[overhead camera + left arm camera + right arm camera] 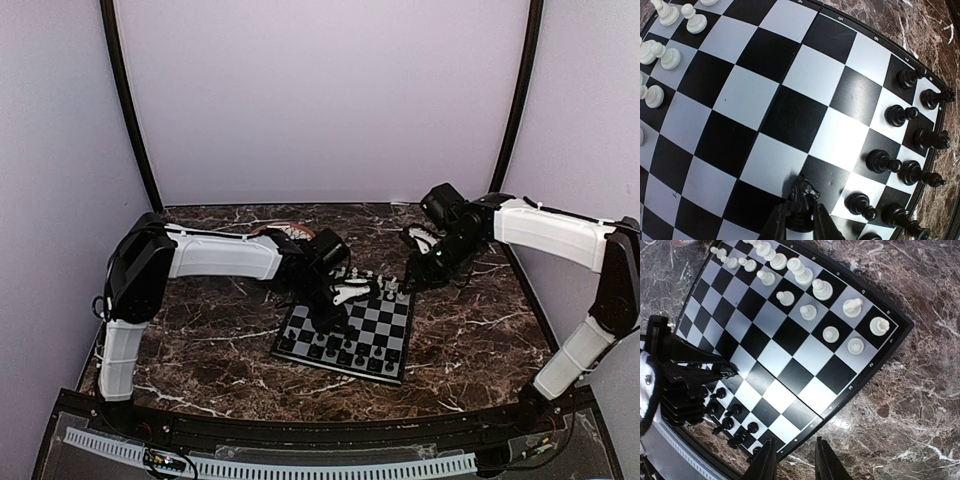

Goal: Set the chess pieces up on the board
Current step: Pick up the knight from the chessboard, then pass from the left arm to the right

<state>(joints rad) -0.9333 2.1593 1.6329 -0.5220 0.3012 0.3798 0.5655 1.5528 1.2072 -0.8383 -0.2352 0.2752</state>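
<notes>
On the board [375, 325] it looks nearly done: the glossy little chess pieces [822, 288] stand in two white rows far side, two black rows near. My left gripper [801, 210] is clamped on a black knight [802, 192] out on a dark square, unplaced I reckon. My right gripper [795, 442] hangs spread and empty over the veined marble table [900, 405].

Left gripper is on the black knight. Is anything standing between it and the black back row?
Yes. The line of black pawns stands between the black knight, flanked by the left gripper, and the edge row. The nearest pawn is on the adjoining square. The knight would probably have to be lifted over them.
</notes>
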